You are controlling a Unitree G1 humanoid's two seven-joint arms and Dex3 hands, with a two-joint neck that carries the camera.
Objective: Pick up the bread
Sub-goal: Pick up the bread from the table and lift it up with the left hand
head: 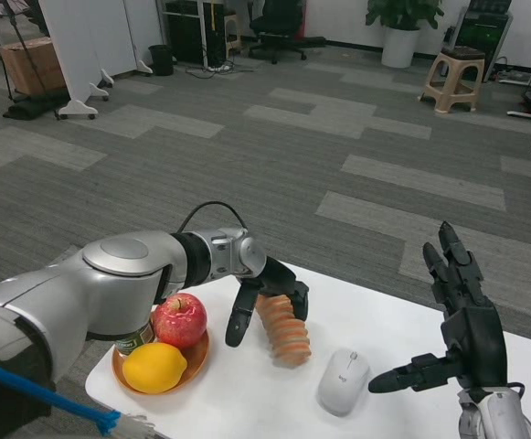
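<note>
The bread (283, 331) is a long ridged orange-brown loaf on the white table (402, 320), just right of the fruit plate. My left hand (267, 294) reaches over its far end; the fingers curl around the top of the loaf and one finger hangs down on its left side. The loaf's lower end still touches the table. My right hand (457, 320) is raised at the table's right side with its fingers spread apart, holding nothing.
An orange plate (196, 363) at the left holds a red apple (179, 320) and a lemon (153, 368), with a dark can partly hidden behind them. A white computer mouse (342, 380) lies right of the bread. A stool and a plant stand far back on the carpet.
</note>
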